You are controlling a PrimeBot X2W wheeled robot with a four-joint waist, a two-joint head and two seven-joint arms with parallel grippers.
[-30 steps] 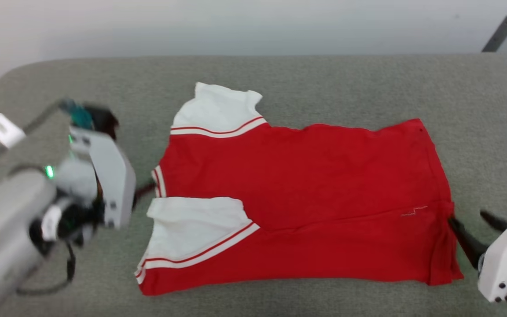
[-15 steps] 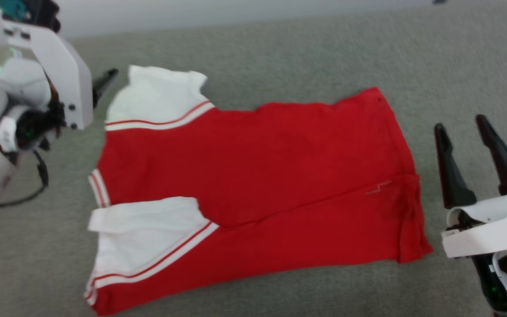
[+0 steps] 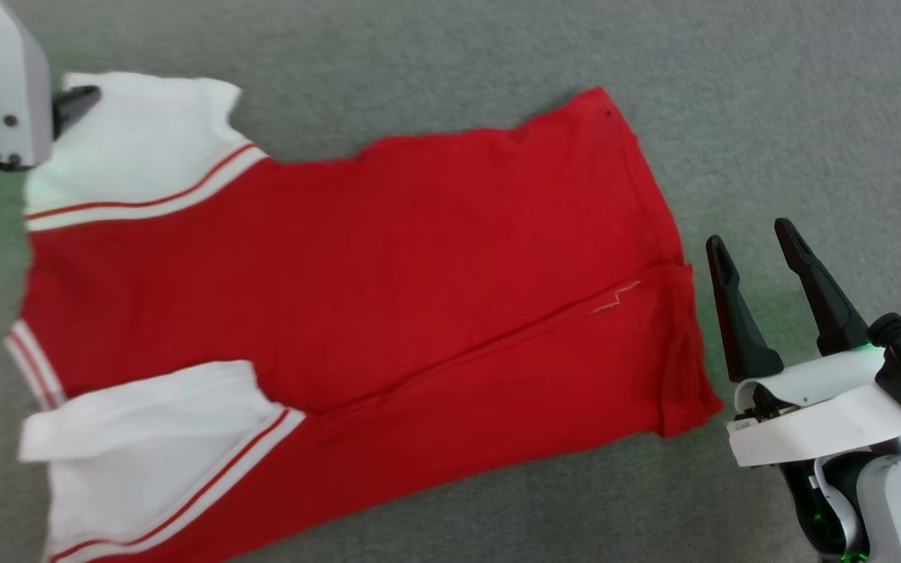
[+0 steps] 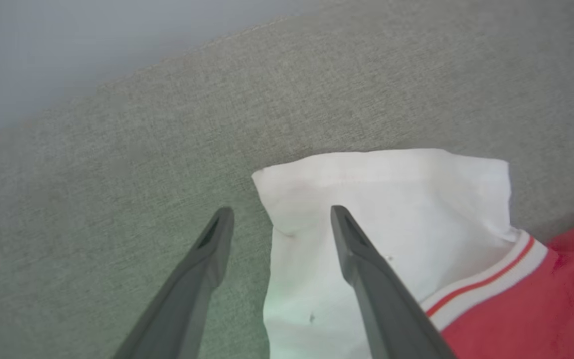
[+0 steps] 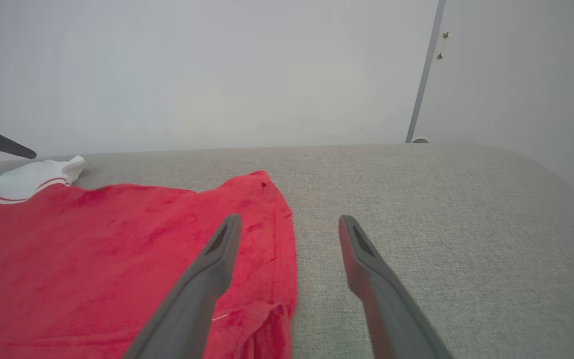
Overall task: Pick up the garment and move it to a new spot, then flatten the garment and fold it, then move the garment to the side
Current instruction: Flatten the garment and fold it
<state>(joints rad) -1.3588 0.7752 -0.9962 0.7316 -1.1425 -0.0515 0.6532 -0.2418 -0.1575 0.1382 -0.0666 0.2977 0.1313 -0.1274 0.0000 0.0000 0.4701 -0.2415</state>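
Carrying surface: a grey woven pad [image 3: 771, 94] with a rounded far-right corner; a pale wall [image 5: 217, 75] stands behind its far edge.
Task's thing: the garment [image 3: 357, 258] lies spread lengthwise on the pad, collar end toward the robot's left and hem toward its right.
Fold: the near long side is turned in over the red body, leaving a crease that runs from the near sleeve [image 3: 145, 438] to the hem; that white sleeve lies on top of the red cloth.
Far side: the far sleeve [image 4: 391, 199], white with red-and-white stripe trim, lies flat and points toward the pad's far edge.
Left arm: the left gripper [image 4: 280, 212] is at the far sleeve's outer corner with its fingers spread wide, one over bare pad and the other over white cloth. Nothing is pinched, and whether the tips touch cannot be told.
Right arm: the right gripper [image 3: 748, 231] is just beside the hem with its fingers spread wide and pointing toward the far edge. It holds nothing.
Hem: rucked into a small ridge at its near corner, with a loose white thread [image 3: 615, 297] close by.
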